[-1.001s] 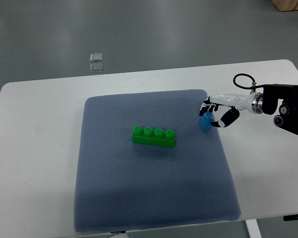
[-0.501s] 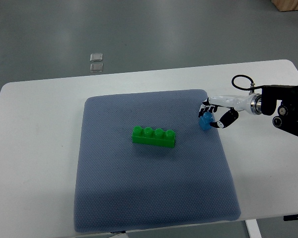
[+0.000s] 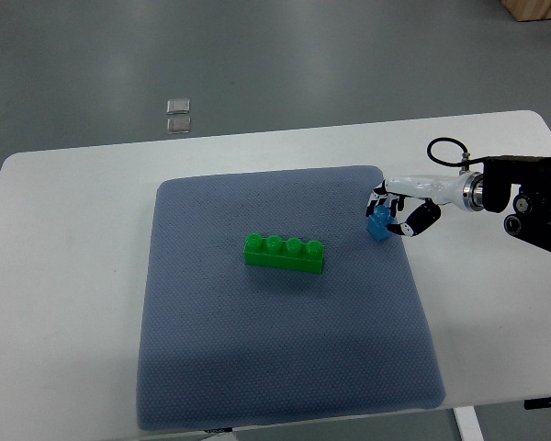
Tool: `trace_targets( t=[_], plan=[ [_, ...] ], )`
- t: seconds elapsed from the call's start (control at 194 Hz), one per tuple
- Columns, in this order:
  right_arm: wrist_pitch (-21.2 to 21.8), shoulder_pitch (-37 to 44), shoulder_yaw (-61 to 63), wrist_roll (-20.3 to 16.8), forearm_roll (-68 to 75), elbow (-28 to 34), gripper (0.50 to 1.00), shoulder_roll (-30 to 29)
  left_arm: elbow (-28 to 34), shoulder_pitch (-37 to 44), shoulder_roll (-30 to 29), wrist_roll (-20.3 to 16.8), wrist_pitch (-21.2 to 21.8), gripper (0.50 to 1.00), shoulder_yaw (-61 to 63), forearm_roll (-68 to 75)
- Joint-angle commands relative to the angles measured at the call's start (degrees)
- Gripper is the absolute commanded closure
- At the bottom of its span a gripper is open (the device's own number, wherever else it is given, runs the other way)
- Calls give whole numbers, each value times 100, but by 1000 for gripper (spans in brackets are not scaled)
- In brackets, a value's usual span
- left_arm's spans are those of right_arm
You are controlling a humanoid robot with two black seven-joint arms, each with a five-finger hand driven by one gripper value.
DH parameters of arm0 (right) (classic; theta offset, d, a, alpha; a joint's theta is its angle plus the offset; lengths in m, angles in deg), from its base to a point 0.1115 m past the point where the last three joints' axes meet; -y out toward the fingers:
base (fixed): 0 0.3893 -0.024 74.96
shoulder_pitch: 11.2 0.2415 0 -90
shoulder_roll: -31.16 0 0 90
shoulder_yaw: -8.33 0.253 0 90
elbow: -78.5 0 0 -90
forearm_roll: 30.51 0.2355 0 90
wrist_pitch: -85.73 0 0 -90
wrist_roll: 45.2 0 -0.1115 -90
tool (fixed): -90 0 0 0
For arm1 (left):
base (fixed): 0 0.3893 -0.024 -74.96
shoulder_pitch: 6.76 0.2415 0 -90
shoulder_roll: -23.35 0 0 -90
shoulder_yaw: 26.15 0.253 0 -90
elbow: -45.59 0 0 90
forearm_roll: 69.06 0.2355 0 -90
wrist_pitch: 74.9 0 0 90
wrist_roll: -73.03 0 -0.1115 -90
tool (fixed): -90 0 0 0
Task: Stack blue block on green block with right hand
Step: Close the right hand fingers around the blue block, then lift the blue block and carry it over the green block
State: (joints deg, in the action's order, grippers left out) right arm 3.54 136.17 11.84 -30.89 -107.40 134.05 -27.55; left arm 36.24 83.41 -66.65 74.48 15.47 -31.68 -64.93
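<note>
Right hand reaching in level, fingers curled gripping blue block, green block well apart

A single camera looks steeply down from the robot's side, set fairly far back, taking in the whole white rectangular table, its blue-grey textured cloth mat and grey floor beyond the far edge.

White table under blue-grey mat.

white table, grey floor
</note>
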Motion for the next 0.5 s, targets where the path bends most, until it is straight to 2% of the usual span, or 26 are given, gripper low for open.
trace_targets(
  t=[0.0, 0.495],
  plan=[
    [-17, 11, 9, 19, -2, 0, 993, 9, 3, 0, 0, 5, -1, 500, 0, 0],
    [-201, 723, 18, 274, 59, 263, 1000, -53, 3, 0, 0, 5, -1, 500, 0, 0]
  ],
)
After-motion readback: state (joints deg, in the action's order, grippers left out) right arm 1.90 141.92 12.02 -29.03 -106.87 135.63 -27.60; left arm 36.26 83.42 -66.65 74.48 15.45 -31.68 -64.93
